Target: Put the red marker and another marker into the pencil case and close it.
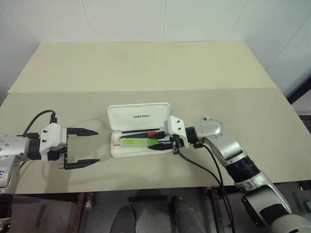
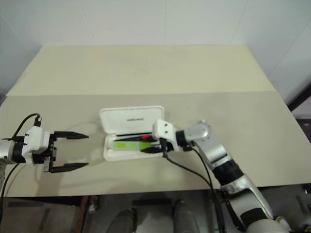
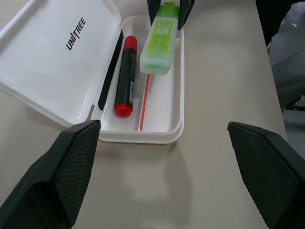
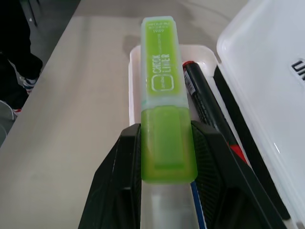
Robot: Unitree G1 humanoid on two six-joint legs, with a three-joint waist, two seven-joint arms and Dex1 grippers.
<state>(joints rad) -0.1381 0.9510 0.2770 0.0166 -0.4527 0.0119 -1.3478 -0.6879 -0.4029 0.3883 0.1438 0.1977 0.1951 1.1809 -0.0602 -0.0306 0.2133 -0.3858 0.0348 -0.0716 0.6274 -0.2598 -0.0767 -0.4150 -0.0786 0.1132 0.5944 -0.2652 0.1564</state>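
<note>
Over the open pencil case (image 1: pixel 141 127) tray, right gripper (image 1: pixel 165 144) reaches leftward — pinching the green highlighter (image 4: pixel 164 119), long axis along the tray beside the red marker (image 3: pixel 125 76). Left gripper (image 1: pixel 83 147) level, fingers wide — empty.

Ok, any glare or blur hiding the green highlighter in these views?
Left wrist view: the lime-green highlighter is crisp in the open white plastic pencil case, with only soft shadows. Right wrist view: its printed label reads clearly, while the right gripper holding it looks soft. Right eye view: softer, no glare.
</note>
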